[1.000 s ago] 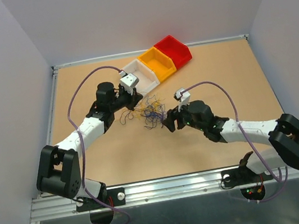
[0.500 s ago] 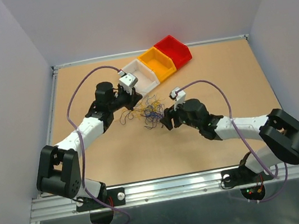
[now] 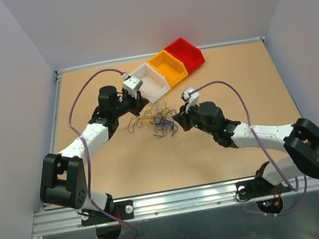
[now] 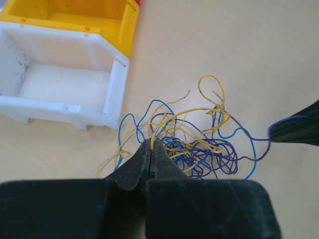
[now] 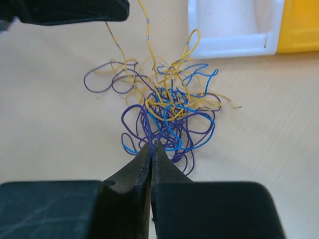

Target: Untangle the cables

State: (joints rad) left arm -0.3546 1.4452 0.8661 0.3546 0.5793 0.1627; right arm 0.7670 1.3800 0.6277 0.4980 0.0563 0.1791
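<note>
Top external view: the cables (image 3: 161, 121) lie in one tangle on the table (image 3: 232, 77) between the arms, just beside the white bin (image 3: 152, 83).
Left gripper (image 4: 151, 144): jaws pinched shut on a yellow strand at its side of the tangle.
Right gripper (image 5: 151, 145): jaws closed on a purple strand at the opposite side.
Step, I'd say: pull the two strands apart.
Doing it well: draw slowly, low, in opposite directions; if the clump cinches or lifts whole, ease off and take a looser loop.
Risk: thin wire slipping from a pinch.
</note>
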